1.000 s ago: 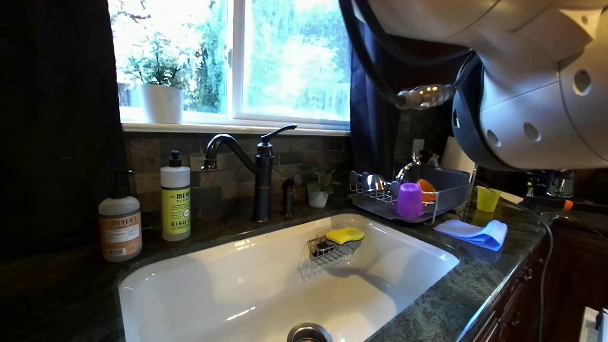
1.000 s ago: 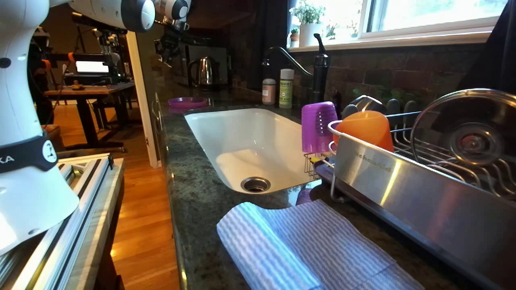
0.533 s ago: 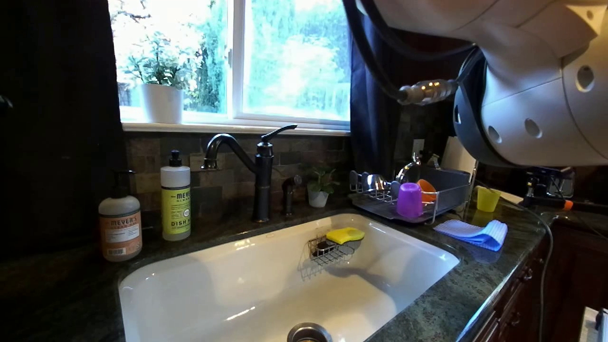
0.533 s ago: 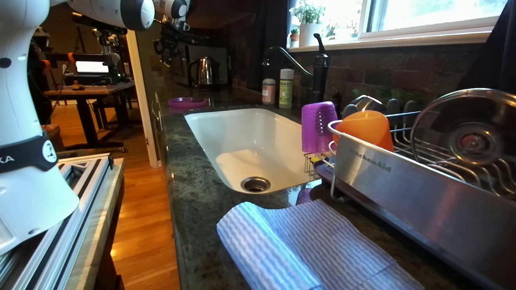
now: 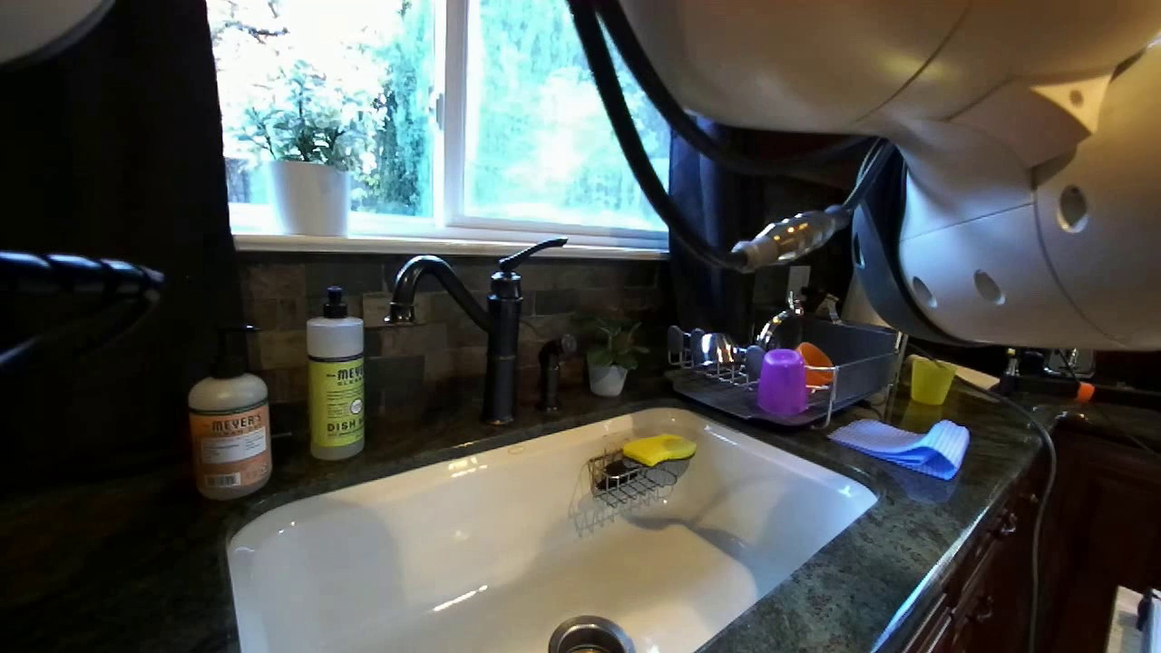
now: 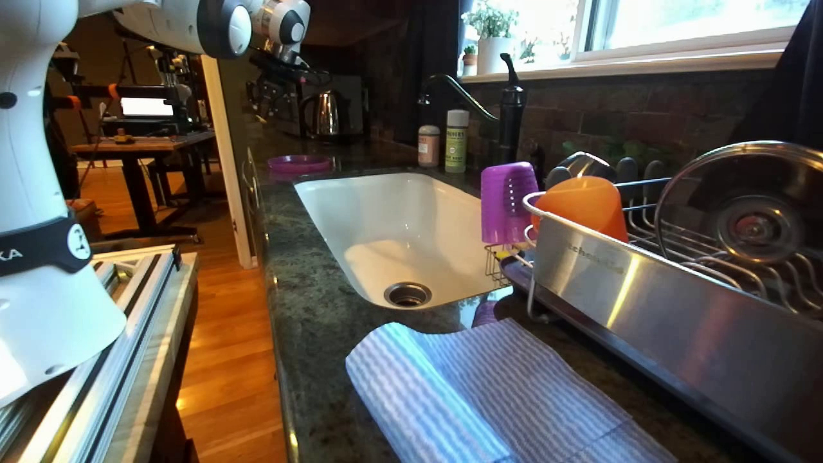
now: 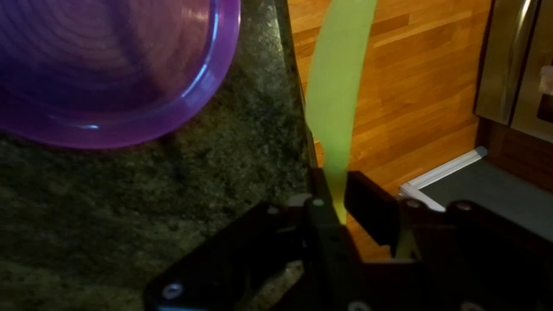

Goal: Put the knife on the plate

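A green knife [image 7: 339, 82] is held by its narrower part between the jaws of the gripper [image 7: 335, 185] — these are drawn in against both its sides and are parted only by its breadth. In the wrist view its wider part is pointed away from the jaws, and its far end is cut off by the top edge. It is seen against the wooden floor [image 7: 423, 77], along the rim of the dark, speckled tabletop [image 7: 242, 168]; it is held well above the tabletop's height. A purple plate [image 7: 216, 73], partly cut off by the frame, is set on the tabletop near that rim, and the knife is seen to one side of it, apart.

In an exterior view the plate is shown beyond the far end of the white sink [image 6: 386, 222], with the end of the white arm [image 6: 32, 161] seen higher in that part of the view — the jaws are too dark and small there to be made out. At the opposite end of the sink a steel dish rack [image 6: 598, 289] is placed, with an orange vessel [image 6: 582, 206] tilted inside and a purple cup [image 5: 782, 381] set at its corner. A striped cloth [image 6: 450, 392] is laid on the tabletop beside the rack. A yellow sponge [image 5: 659, 449] is rested on a wire holder [image 5: 626, 488] at the sink's wall.
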